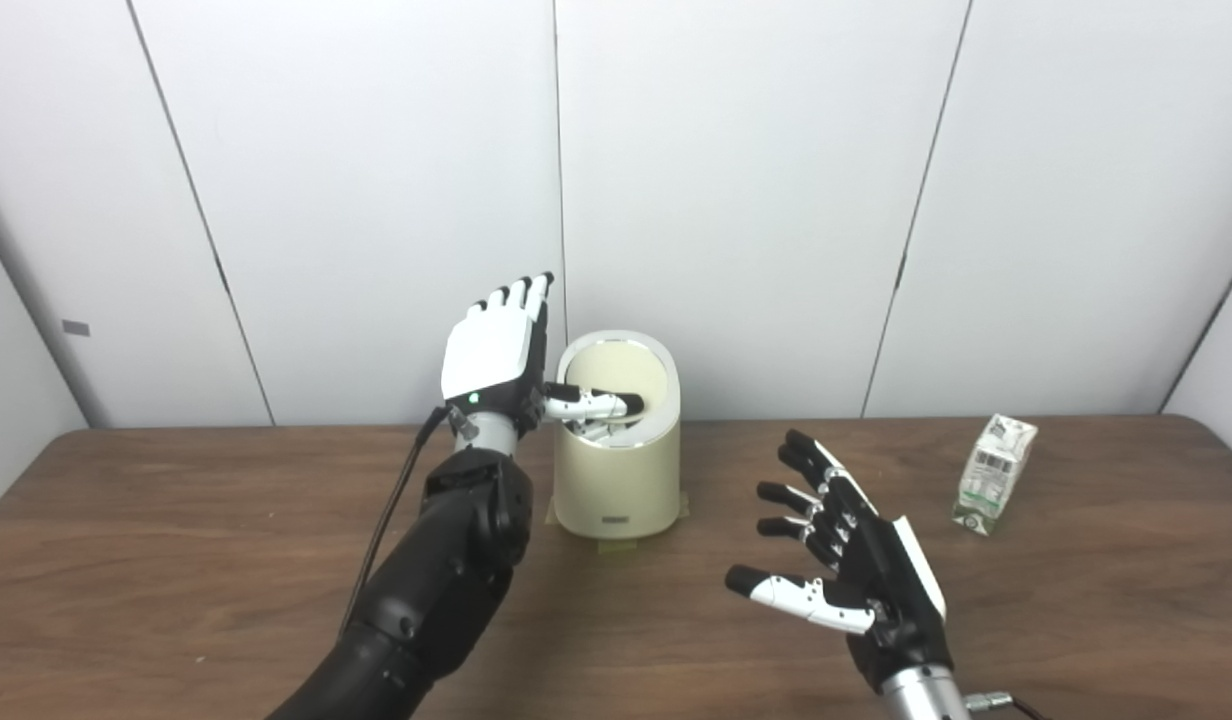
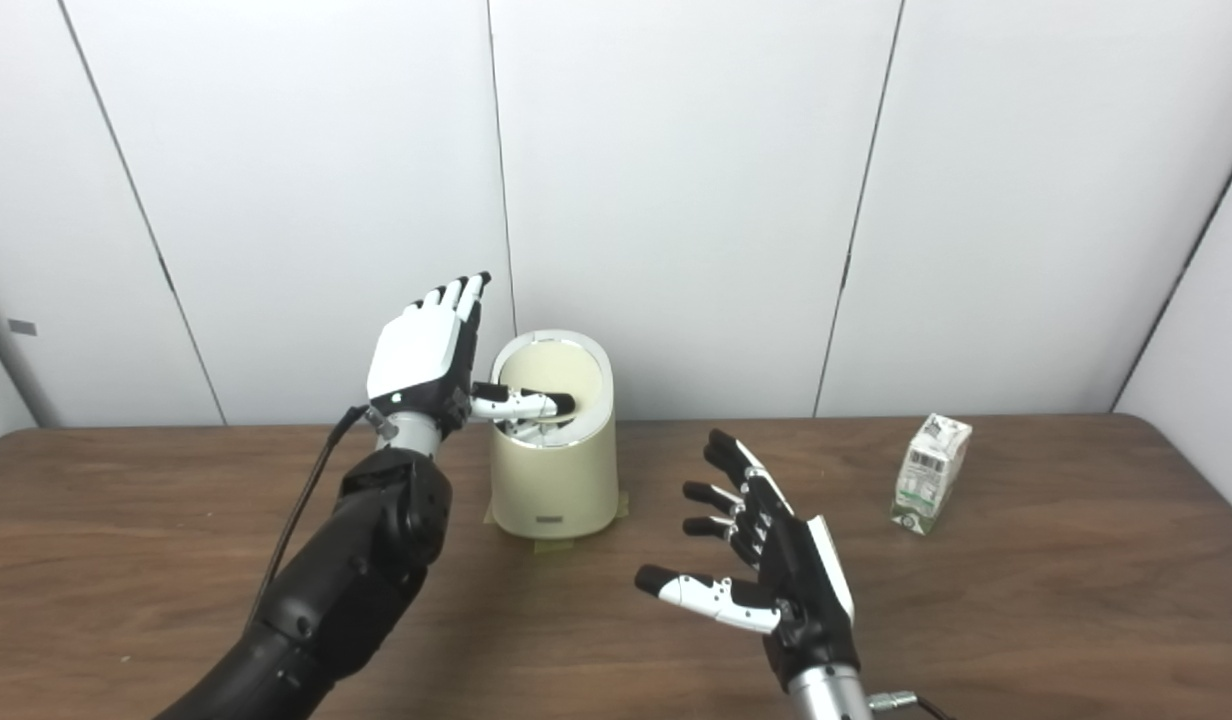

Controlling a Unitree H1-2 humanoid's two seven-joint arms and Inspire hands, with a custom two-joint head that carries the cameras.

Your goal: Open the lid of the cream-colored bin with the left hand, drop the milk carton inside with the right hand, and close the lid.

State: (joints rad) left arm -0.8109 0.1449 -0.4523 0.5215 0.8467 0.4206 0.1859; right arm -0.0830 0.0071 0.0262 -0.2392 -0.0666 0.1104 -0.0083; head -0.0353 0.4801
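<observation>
Cream-colored bin (image 1: pixel 616 470) at table centre, back near wall; lid (image 1: pixel 621 370) tipped up. Left hand (image 1: pixel 496 360) raised just left of bin, fingers straight and together, thumb across the opening, holding nothing. Right hand (image 1: pixel 841 560) spread, empty, above wooden table (image 1: pixel 176 560). Milk carton (image 1: pixel 994 474) upright, far right, well apart from bin. White panelled wall (image 1: pixel 736 180) behind.

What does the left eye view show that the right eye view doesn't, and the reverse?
Only the left eye view shows more of the table at the left. Only the right eye view shows more bare table right of the milk carton. Both show the bin with its lid raised, the left hand open beside it with its thumb over the opening, and the carton standing apart from the open right hand.
</observation>
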